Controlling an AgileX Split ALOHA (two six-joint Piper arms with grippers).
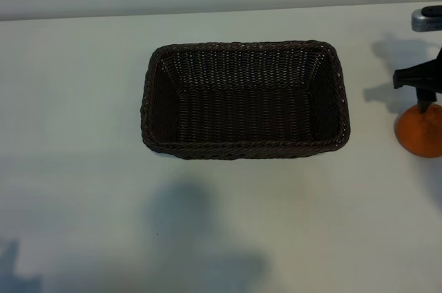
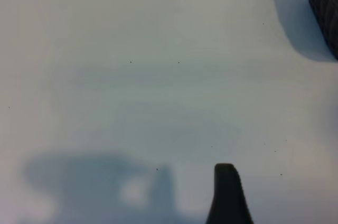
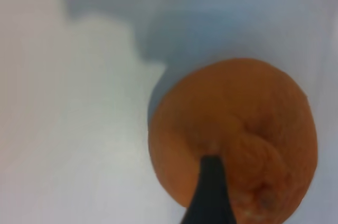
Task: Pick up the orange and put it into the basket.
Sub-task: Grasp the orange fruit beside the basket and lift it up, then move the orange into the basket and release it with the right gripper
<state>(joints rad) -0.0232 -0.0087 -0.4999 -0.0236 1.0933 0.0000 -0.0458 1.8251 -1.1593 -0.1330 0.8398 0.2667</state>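
Note:
The orange (image 1: 421,130) rests on the white table at the far right edge of the exterior view, well to the right of the dark brown wicker basket (image 1: 242,149). The basket has nothing in it. My right gripper (image 1: 422,94) hangs directly over the orange, open, with one black finger (image 3: 211,192) reaching down onto the fruit's top beside its knob; the orange (image 3: 248,108) is not clamped. The other finger is out of view. My left gripper is outside the exterior view; one of its black fingers (image 2: 227,195) hovers over bare table, mostly open and holding nothing.
A corner of the basket (image 2: 325,7) shows far off in the left wrist view. A silver part of the right arm (image 1: 427,19) sits at the far right edge. A pale wall runs behind the white table (image 1: 83,134).

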